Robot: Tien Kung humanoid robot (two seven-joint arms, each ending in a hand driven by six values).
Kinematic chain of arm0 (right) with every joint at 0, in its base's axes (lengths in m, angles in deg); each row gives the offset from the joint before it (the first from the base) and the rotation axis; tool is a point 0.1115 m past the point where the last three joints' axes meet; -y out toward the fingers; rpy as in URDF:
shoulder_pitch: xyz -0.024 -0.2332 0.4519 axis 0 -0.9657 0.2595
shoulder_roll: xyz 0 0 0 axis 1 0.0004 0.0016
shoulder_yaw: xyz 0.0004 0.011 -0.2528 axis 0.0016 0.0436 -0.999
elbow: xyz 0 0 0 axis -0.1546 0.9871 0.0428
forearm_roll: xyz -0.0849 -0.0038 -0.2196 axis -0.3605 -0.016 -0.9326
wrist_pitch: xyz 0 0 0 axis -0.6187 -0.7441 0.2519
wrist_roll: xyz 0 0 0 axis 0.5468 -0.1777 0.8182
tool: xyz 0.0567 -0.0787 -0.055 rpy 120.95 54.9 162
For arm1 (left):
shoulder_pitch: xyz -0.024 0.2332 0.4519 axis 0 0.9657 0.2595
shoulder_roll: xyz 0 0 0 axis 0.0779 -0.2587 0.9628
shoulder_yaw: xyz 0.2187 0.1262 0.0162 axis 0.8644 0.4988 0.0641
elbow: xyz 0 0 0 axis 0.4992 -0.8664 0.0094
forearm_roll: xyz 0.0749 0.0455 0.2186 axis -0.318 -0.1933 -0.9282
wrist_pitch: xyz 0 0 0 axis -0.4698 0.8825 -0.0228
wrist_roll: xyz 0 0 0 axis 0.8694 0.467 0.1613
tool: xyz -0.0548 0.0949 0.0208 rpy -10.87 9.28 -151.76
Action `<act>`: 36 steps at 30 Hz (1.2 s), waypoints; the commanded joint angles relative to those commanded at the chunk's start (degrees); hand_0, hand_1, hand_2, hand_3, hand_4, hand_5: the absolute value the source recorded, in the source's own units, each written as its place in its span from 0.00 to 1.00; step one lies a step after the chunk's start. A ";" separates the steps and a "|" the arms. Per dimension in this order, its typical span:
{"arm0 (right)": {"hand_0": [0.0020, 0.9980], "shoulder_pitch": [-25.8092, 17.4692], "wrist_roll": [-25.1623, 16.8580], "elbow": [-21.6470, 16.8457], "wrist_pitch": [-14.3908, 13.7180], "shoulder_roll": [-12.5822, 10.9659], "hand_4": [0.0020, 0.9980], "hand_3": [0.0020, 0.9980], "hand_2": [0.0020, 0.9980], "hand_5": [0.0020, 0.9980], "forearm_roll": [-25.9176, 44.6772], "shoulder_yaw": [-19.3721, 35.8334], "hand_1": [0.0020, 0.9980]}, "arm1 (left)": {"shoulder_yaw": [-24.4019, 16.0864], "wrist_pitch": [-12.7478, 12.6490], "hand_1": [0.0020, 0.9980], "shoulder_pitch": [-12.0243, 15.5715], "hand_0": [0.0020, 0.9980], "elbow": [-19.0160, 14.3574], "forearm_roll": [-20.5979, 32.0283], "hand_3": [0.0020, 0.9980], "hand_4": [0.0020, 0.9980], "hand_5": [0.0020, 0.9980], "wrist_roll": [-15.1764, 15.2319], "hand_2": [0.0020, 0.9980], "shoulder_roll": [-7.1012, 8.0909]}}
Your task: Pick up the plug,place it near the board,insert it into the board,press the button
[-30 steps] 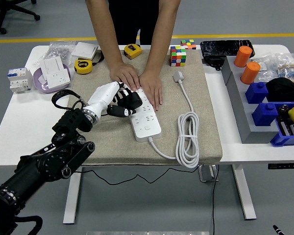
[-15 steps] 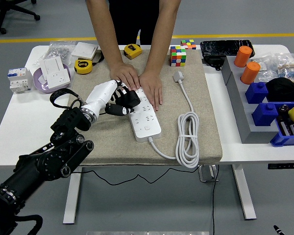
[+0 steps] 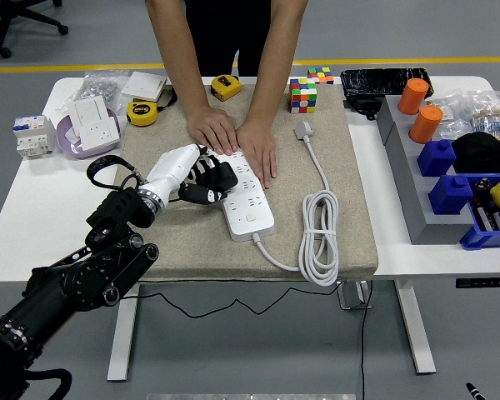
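Far left on the white table [image 3: 33, 217]: grey breaker module [image 3: 32, 135], purple dish [image 3: 73, 143] holding a white socket plate [image 3: 93, 119], yellow tape measure [image 3: 142, 112] behind. Left hand [image 3: 196, 173] comes in from lower left over the beige mat [image 3: 333, 208], white back up, dark fingers [image 3: 212, 185] curled at the left edge of the white board [image 3: 246, 193]; cannot tell if anything is inside the curl, grasp unclear. The person at the far side presses both hands [image 3: 237, 142] flat on the board's far end, just beside the robot fingers. Second yellow tape measure [image 3: 226, 87] at the mat's top edge. Board cable runs from its near end into a coil [image 3: 318, 242] on the mat, then up to the plug [image 3: 303, 130], which lies loose on the mat right of the person's hands, near the colour cube [image 3: 302, 95]. Further right: black tray [image 3: 385, 82], two orange cylinders [image 3: 420, 110], blue bins [image 3: 462, 187]. Right hand out of frame.
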 joint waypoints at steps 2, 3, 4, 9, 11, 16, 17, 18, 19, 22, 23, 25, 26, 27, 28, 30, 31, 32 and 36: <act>0.76 0.04 -0.04 0.00 0.02 -0.01 1.00 0.81 0.76 0.93 0.12 -0.09 0.77 | -0.12 0.06 0.44 -0.02 0.37 0.02 -0.13 0.49 0.82 0.00 0.00 0.37 0.00; 0.76 0.05 -0.05 0.00 0.01 0.00 1.00 0.81 0.76 0.93 0.11 -0.07 0.77 | -0.15 0.13 0.44 -0.03 0.37 0.02 -0.19 0.49 0.82 0.00 -0.03 0.37 0.00; 0.76 0.04 -0.06 0.00 0.01 0.00 1.00 0.81 0.76 0.93 0.13 -0.07 0.77 | -0.15 0.21 0.44 -0.04 0.37 0.01 -0.23 0.49 0.82 0.00 -0.05 0.37 0.00; 0.76 0.02 -0.05 0.00 0.02 -0.05 1.00 0.80 0.76 0.93 0.09 0.07 0.77 | 0.15 0.36 0.44 -0.18 0.38 0.09 0.00 0.49 0.82 0.00 -0.09 0.37 0.00; 0.76 -0.01 -0.04 0.00 0.00 -0.06 1.00 0.80 0.76 0.93 0.02 0.19 0.77 | 0.17 0.38 0.44 -0.18 0.38 0.03 0.03 0.49 0.82 0.00 -0.10 0.37 0.00; 0.76 -0.03 -0.07 0.00 0.01 -0.04 1.00 0.80 0.76 0.93 0.12 0.14 0.77 | 0.49 0.57 0.44 -0.23 0.38 -0.42 0.21 0.49 0.82 0.00 -0.17 0.37 0.00; 0.76 -0.04 -0.09 0.00 0.01 -0.02 1.00 0.80 0.76 0.93 0.21 0.07 0.77 | 0.55 0.61 0.45 -0.20 0.38 -0.54 0.24 0.49 0.82 0.00 -0.17 0.37 0.00; 0.76 -0.04 -0.09 0.00 0.01 0.00 1.00 0.80 0.76 0.93 0.23 0.07 0.77 | 0.58 0.63 0.45 -0.16 0.38 -0.63 0.28 0.49 0.82 0.00 -0.17 0.37 0.00; 0.76 -0.04 -0.10 0.00 0.01 0.03 1.00 0.80 0.76 0.93 0.26 0.08 0.77 | 0.59 0.68 0.45 -0.13 0.38 -0.69 0.29 0.49 0.82 0.00 -0.18 0.37 0.00; 0.76 -0.05 -0.11 0.00 0.01 0.02 1.00 0.80 0.76 0.93 0.28 0.12 0.77 | 0.39 0.82 0.45 -0.11 0.38 -0.81 0.29 0.49 0.82 0.00 -0.19 0.37 0.00; 0.76 -0.07 -0.09 0.00 0.00 0.02 1.00 0.80 0.76 0.93 0.16 0.26 0.77 | 0.28 0.87 0.45 -0.10 0.38 -0.85 0.23 0.49 0.82 0.00 -0.21 0.37 0.00; 0.76 -0.12 -0.04 0.00 -0.01 0.00 1.00 0.80 0.76 0.93 -0.03 0.45 0.77 | -0.04 0.91 0.45 -0.07 0.38 -0.91 0.16 0.49 0.82 0.00 -0.21 0.37 0.00; 0.76 -0.13 -0.02 0.00 -0.02 -0.01 1.00 0.80 0.76 0.93 -0.08 0.51 0.77 | -0.09 0.93 0.45 -0.07 0.38 -0.89 0.15 0.49 0.82 0.00 -0.21 0.37 0.00; 0.76 -0.13 -0.02 0.00 -0.02 -0.01 1.00 0.80 0.76 0.93 -0.09 0.54 0.77 | -0.08 0.95 0.45 -0.06 0.38 -0.86 0.15 0.49 0.82 0.00 -0.21 0.37 0.00; 0.76 -0.12 -0.04 0.00 -0.02 -0.02 1.00 0.80 0.76 0.93 -0.02 0.48 0.77 | -0.06 0.98 0.45 -0.02 0.38 -0.77 0.18 0.49 0.82 0.00 -0.20 0.37 0.00; 0.76 -0.09 -0.10 0.00 -0.01 0.00 1.00 0.80 0.76 0.93 0.16 0.37 0.77 | -0.18 0.98 0.45 0.14 0.38 -0.67 0.24 0.49 0.82 0.00 -0.17 0.37 0.00; 0.76 -0.09 -0.13 0.00 -0.01 0.01 1.00 0.80 0.76 0.93 0.26 0.28 0.77 | -0.30 0.98 0.45 0.23 0.38 -0.60 0.26 0.49 0.82 0.00 -0.15 0.37 0.00; 0.76 -0.11 -0.12 0.00 0.00 0.03 1.00 0.80 0.76 0.93 0.26 0.25 0.77 | -0.48 1.01 0.45 0.33 0.38 -0.52 0.21 0.49 0.82 0.00 -0.14 0.37 0.00; 0.76 -0.20 -0.06 0.00 0.00 0.07 1.00 0.80 0.76 0.93 0.05 0.47 0.77 | -0.70 1.07 0.45 0.55 0.38 -0.50 0.16 0.49 0.83 0.00 -0.10 0.37 0.00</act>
